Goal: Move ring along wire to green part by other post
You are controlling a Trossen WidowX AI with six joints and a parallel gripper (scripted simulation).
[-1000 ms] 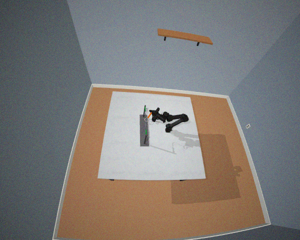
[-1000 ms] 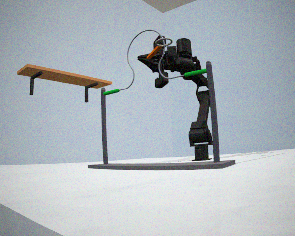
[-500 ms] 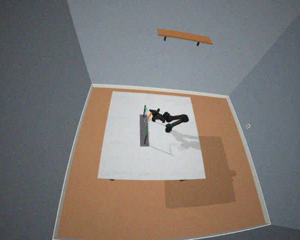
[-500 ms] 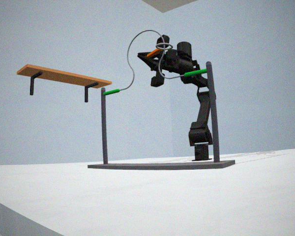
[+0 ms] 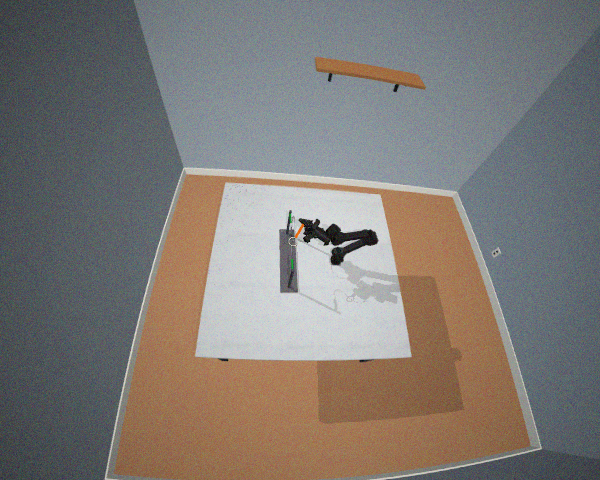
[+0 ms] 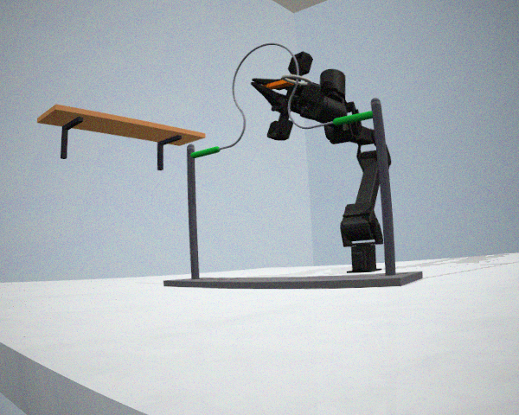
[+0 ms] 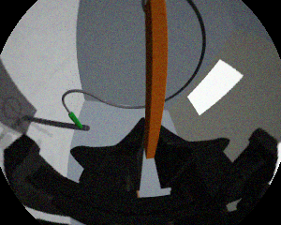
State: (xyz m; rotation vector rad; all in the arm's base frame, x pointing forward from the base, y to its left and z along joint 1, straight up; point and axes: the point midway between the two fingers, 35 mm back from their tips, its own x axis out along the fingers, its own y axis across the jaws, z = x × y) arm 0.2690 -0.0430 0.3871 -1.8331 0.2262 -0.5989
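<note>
The black, jointed robot arm (image 5: 365, 237) (image 6: 368, 185) rises from its black block-shaped foot (image 6: 362, 258) and is folded at the elbow. In the exterior view, its upper section leans and its black, bulky wrist (image 6: 316, 101) is lifted high, pointing to the left side of the picture and slightly upward. The black parallel-jaw gripper (image 5: 302, 225) (image 6: 253, 83) (image 7: 146, 120) is at the end of this wrist. Its two pointed, black fingers are closed on the orange handle.

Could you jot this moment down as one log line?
tool: shut on orange handle | ring: around grey wire, between green parts | release: not yet done
</note>
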